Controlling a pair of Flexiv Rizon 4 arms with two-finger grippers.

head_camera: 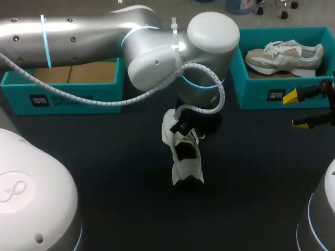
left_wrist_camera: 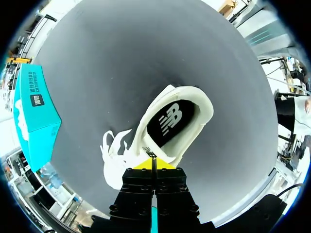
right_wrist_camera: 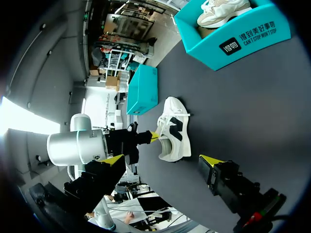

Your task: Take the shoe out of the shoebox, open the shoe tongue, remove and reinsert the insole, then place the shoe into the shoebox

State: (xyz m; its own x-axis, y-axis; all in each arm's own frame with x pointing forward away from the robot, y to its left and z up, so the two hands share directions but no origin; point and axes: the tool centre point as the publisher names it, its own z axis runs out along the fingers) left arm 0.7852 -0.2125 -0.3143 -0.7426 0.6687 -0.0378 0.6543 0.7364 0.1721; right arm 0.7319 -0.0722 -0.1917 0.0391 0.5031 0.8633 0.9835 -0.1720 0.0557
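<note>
Shoe (head_camera: 186, 162) stands upright mid-counter (head_camera: 94, 167), insole showing | left gripper (left_wrist_camera: 153, 164) pressed together, looks to be pinching the shoe at the lace end of its opening | long axis runs away from that gripper, heel at the far end | right gripper (head_camera: 296, 110) spread, well apart, so left is nearer

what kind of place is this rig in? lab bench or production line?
Likely a robot test bench, not a line: one dark table, a teal left shoebox, a teal right shoebox holding a beige shoe, and the left gripper shut on a white shoe.
</note>
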